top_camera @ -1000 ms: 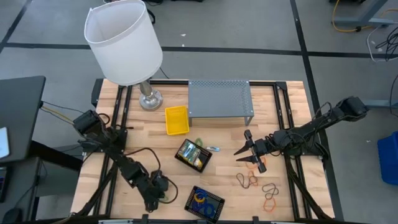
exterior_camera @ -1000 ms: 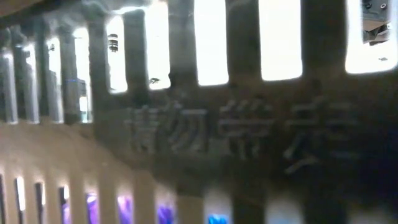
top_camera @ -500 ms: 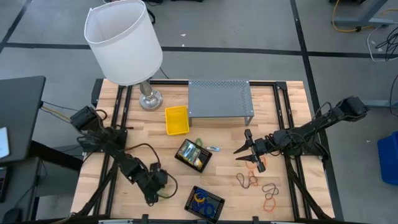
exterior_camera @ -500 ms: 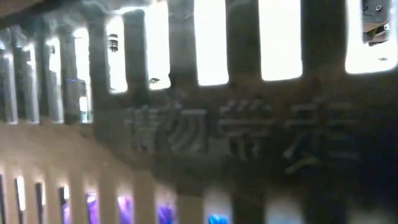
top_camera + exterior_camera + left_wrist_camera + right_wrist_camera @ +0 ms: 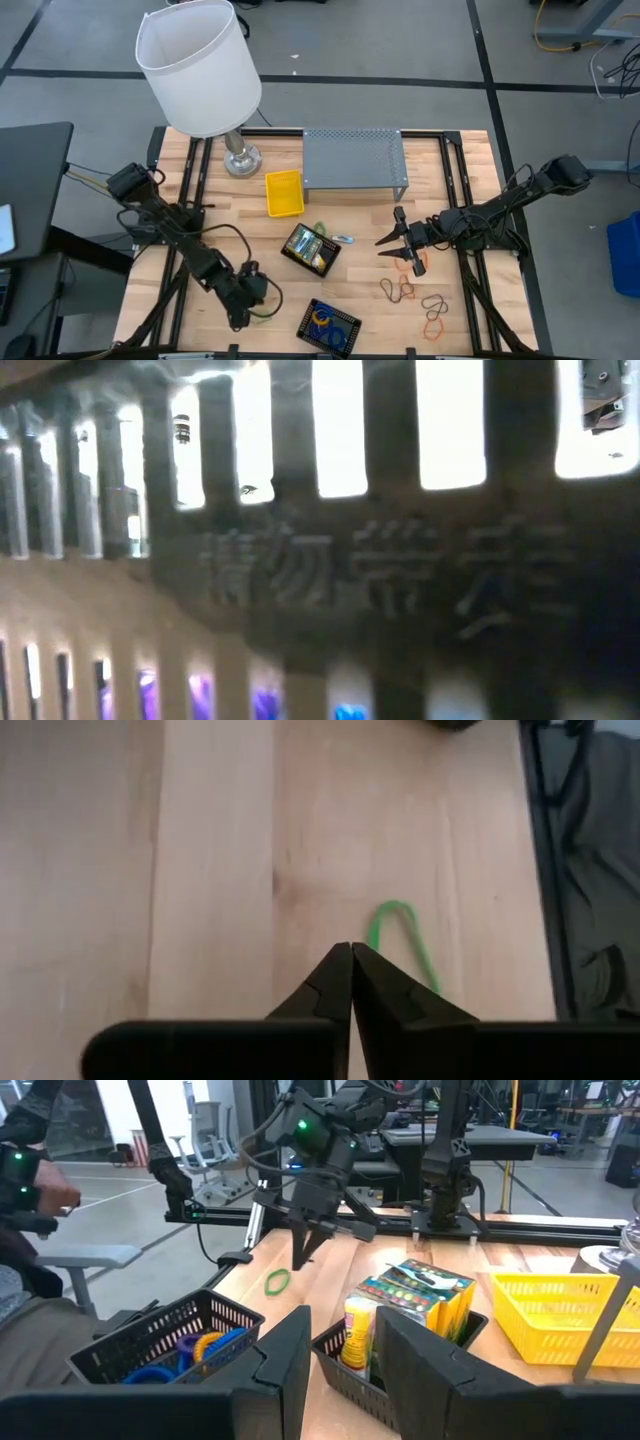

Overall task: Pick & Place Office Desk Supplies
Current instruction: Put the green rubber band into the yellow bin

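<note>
Rising almost straight up over the last second, the left arm now carries the left claw [image 5: 240,318] low over the near-left part of the bench [image 5: 180,290], its fingers pressed together with nothing between them. Seen through the left wrist view, the two dark tips meet in a point, and a green rubber band [image 5: 405,940] lies flat on the wood just beyond them, apart from the tips. Over on the right, the right claw [image 5: 392,246] has not budged: it hangs above the middle-right of the bench with its fingers spread and empty. Between the two arms sits a small black basket [image 5: 310,249] holding crayon boxes [image 5: 420,1292] and a small bottle [image 5: 357,1330], the boxes standing tilted inside it. Nearer the front edge, a second black basket [image 5: 329,325] holds blue, purple and orange bands [image 5: 190,1352]. More loose bands [image 5: 415,298], orange and brown, lie scattered on the wood near the right claw's side. At the back, a yellow bin [image 5: 284,192] sits beside a grey perforated shelf [image 5: 353,158], and a lamp [image 5: 198,70] with a big white shade stands at the back-left corner. Beyond the bench, the right wrist view catches a person's arm [image 5: 35,1180] at the edge. A slotted panel with Chinese characters can be made out in the blurred low view.
</note>
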Tool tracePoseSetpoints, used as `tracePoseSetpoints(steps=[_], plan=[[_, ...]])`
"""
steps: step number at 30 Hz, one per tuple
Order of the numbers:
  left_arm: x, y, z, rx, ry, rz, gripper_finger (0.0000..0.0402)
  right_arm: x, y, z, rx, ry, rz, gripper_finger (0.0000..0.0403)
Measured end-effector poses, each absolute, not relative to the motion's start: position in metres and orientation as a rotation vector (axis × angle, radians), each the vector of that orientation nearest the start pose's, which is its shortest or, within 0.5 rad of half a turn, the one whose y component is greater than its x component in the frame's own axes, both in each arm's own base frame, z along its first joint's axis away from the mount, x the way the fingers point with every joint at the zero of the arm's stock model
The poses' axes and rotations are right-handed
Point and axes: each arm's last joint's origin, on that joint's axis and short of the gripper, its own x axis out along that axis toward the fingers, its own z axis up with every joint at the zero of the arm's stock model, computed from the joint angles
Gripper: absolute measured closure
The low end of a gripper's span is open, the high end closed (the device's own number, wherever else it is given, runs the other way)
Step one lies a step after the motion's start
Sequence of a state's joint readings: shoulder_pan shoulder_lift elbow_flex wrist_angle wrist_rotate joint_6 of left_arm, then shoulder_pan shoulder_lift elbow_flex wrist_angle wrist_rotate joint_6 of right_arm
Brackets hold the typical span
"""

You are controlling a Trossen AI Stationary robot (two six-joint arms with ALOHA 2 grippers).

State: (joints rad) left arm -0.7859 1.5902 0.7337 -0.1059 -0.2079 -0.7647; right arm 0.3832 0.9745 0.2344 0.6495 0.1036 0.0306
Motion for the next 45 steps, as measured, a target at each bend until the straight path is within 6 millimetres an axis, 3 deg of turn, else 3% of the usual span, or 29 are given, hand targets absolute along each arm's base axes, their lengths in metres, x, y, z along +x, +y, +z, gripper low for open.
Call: tracePoseSetpoints(steps=[10, 18, 23, 32, 37, 41, 45], plan=[[0.21, -0.211, 0.145, -0.175, 0.866, -0.26, 0.029, 0.177, 0.068, 0.192, 0.008, 0.093, 0.278, 0.0279], [0.213, -0.214, 0.118, -0.152, 0.945, -0.239, 0.0202, 0.177, 0.068, 0.192, 0.008, 0.093, 0.278, 0.0279], [0.216, -0.22, 0.109, -0.183, 0.969, -0.291, 0.0187, 0.177, 0.068, 0.192, 0.008, 0.093, 0.278, 0.0279], [0.218, -0.221, 0.088, -0.15, 0.968, -0.21, 0.0232, 0.177, 0.067, 0.192, 0.007, 0.094, 0.26, 0.0279], [0.219, -0.22, 0.084, -0.151, 0.969, -0.173, 0.0295, 0.177, 0.067, 0.192, 0.006, 0.098, 0.259, 0.0279], [0.218, -0.218, 0.083, -0.152, 0.986, -0.167, 0.0378, 0.177, 0.067, 0.192, 0.006, 0.099, 0.256, 0.0279], [0.218, -0.219, 0.085, -0.183, 0.999, -0.177, 0.0396, 0.177, 0.067, 0.191, 0.005, 0.102, 0.245, 0.0279]])
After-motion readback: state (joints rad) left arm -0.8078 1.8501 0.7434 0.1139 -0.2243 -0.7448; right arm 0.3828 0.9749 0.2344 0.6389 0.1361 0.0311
